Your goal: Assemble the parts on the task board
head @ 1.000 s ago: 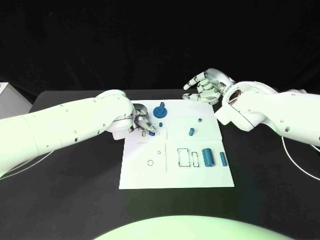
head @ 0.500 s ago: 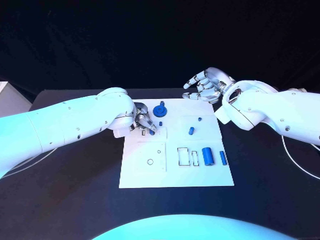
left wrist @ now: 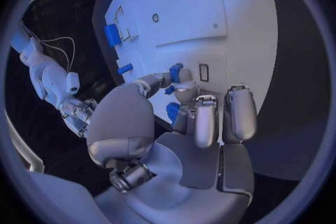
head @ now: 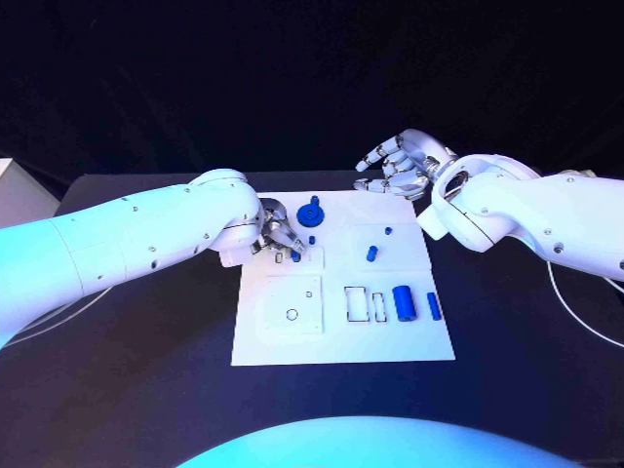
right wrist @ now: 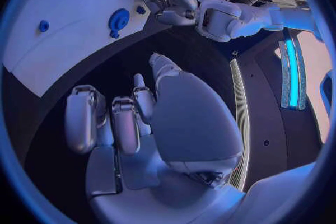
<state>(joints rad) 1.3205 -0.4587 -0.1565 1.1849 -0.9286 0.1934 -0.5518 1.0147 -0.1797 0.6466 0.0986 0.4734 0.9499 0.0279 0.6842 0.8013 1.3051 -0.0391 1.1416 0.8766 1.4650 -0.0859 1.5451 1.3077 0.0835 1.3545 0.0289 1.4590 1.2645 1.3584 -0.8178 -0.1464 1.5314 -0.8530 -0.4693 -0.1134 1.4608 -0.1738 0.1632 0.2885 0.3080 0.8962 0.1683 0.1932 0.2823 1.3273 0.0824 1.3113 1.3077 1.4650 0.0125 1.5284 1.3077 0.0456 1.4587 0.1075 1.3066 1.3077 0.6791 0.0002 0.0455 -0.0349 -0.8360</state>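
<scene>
Worktop [head: 143, 390]: black, carrying the white task board [head: 343, 336] in its middle.
Risk on the board: the left robot hand [head: 277, 239] works low over the board's far-left part; a sideways nudge could, I judge, shift the plate or knock the gear-like blue part [head: 312, 214] just beside it.
Risk of a drop: the left robot hand pinches a small blue part [left wrist: 175, 73] at its fingertips; the hold looks slight, so the part may tilt or slip before it seats.
Right robot hand [head: 397, 168]: hovers off the board's far edge, fingers apart, holding nothing.
Other blue parts [head: 404, 304]: lie well apart from the right hand.
</scene>
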